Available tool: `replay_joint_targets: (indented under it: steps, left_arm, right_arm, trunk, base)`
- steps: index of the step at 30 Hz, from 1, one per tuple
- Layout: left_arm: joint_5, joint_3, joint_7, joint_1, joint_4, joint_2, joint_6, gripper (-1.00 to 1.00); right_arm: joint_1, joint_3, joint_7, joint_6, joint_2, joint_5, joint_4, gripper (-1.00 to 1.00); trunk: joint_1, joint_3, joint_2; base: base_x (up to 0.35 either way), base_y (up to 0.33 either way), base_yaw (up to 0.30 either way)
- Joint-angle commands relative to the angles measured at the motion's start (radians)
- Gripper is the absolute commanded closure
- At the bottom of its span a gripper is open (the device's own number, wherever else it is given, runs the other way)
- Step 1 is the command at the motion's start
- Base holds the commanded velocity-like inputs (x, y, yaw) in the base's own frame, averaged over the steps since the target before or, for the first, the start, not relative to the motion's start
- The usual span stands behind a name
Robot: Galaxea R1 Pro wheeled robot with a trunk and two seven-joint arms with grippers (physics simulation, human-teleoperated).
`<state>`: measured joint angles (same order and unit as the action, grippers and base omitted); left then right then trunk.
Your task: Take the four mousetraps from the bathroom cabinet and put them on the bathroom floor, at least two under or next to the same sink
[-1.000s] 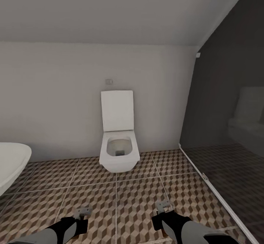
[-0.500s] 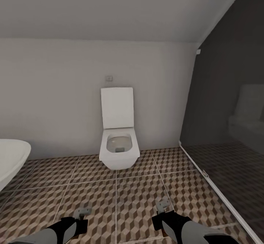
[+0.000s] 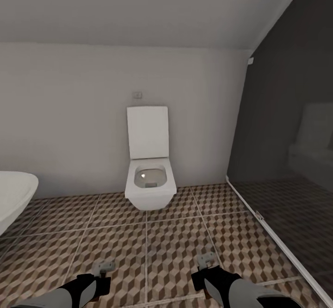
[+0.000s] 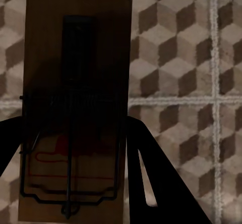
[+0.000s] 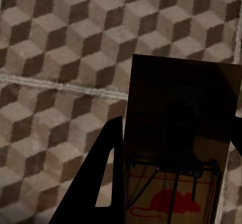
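In the left wrist view a brown wooden mousetrap with a wire bar and a red mark sits between the dark fingers, above the cube-patterned bathroom floor. The right wrist view has a second mousetrap, with a red mouse print, clamped the same way over the floor. In the head view my left gripper and right gripper hang low at the bottom edge, over the tiles. The cabinet is out of view.
A white square toilet with its lid up hangs on the far wall ahead. A white rounded sink rim juts in at the left. A grey glass partition with a floor rail closes the right side.
The whole head picture has slid: the toilet and far wall sit slightly higher, so the camera moved. Both grippers hold their places in the picture.
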<state>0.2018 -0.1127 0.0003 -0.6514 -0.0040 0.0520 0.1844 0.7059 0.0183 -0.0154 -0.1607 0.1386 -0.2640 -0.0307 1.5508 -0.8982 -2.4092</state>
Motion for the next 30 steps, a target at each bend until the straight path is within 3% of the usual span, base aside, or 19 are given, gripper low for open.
replay_joint_targets:
  steps: [1, 7, 13, 27, 30]
  left_arm:
    - [0.007, -0.008, 0.0, -0.001, -0.001, 0.0, 0.004, 1.0]
    - [0.007, -0.008, 0.001, -0.001, -0.001, 0.0, 0.004, 1.0]
    - [0.007, -0.008, 0.001, -0.001, -0.001, 0.0, 0.004, 1.0]
    - [0.007, -0.008, -0.002, -0.001, -0.001, 0.001, 0.006, 1.0]
    - [0.007, -0.008, -0.002, -0.001, -0.001, 0.0, 0.006, 1.0]
  right_arm:
    - [0.001, 0.002, -0.004, -0.004, 0.001, -0.007, -0.002, 1.0]
    - [0.001, 0.003, -0.015, -0.004, -0.003, -0.004, -0.001, 1.0]
    - [0.001, 0.002, -0.017, -0.004, -0.004, -0.005, 0.0, 1.0]
    - [0.001, 0.002, -0.017, -0.005, -0.004, -0.004, 0.0, 1.0]
    - [0.001, 0.002, -0.017, -0.005, -0.004, -0.004, 0.0, 1.0]
  trunk:
    - [0.004, -0.004, -0.008]
    - [0.027, -0.023, -0.05]
    - [0.049, -0.042, -0.091]
    - [0.056, -0.096, -0.094]
    - [0.056, -0.096, -0.094]
  base:
    - [0.0, 0.0, 0.0]
    - [0.0, 0.0, 0.019]
    - [0.0, 0.0, 0.204]
    - [0.0, 0.0, 0.055]
    - [0.0, 0.0, 0.001]
